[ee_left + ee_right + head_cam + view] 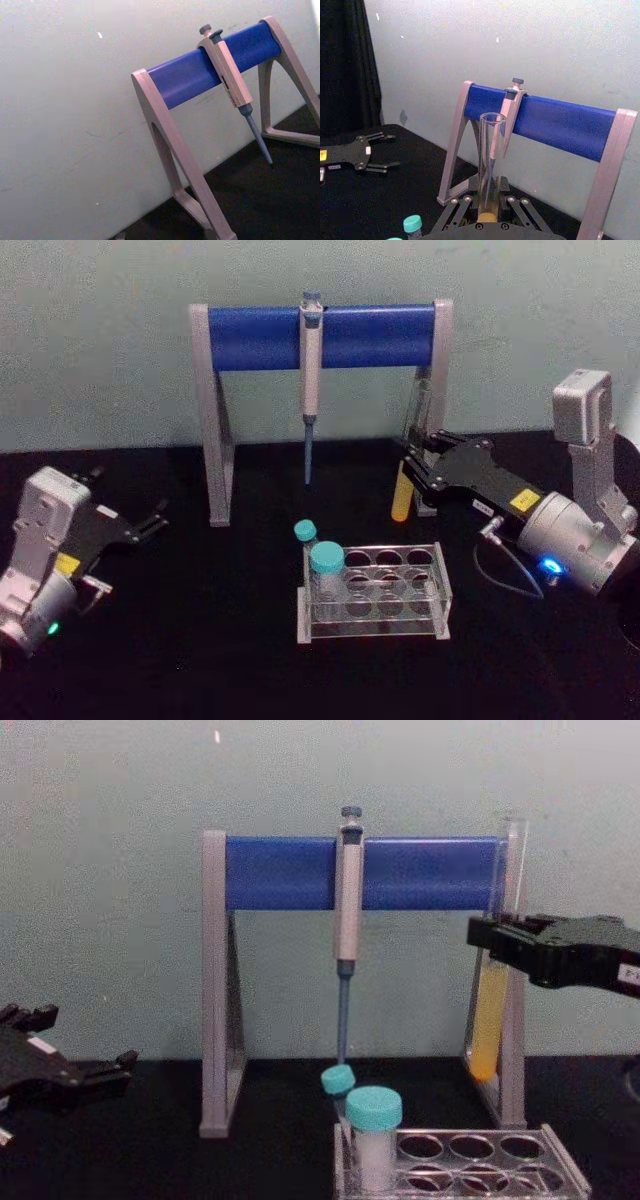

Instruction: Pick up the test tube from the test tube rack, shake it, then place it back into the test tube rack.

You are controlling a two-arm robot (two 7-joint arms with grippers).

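Yellow liquid fills the lower part of the test tube (401,502), which is held nearly upright and clear of the black tabletop (200,665) by the right claw (411,462). It is beside the pipette stand's (250,337) right leg, behind the test tube rack (372,632). The left claw (155,520) sits far left, fingers spread apart.

There was one tall, slim clear glass test tube (401,498) with yellow liquid, one low clear plastic test tube rack (375,628), one grey-blue pipette (311,360) and one grey-legged, blue-barred stand (260,337). Short white teal-capped vials numbered two, a near vial (326,575) and a far vial (305,532).
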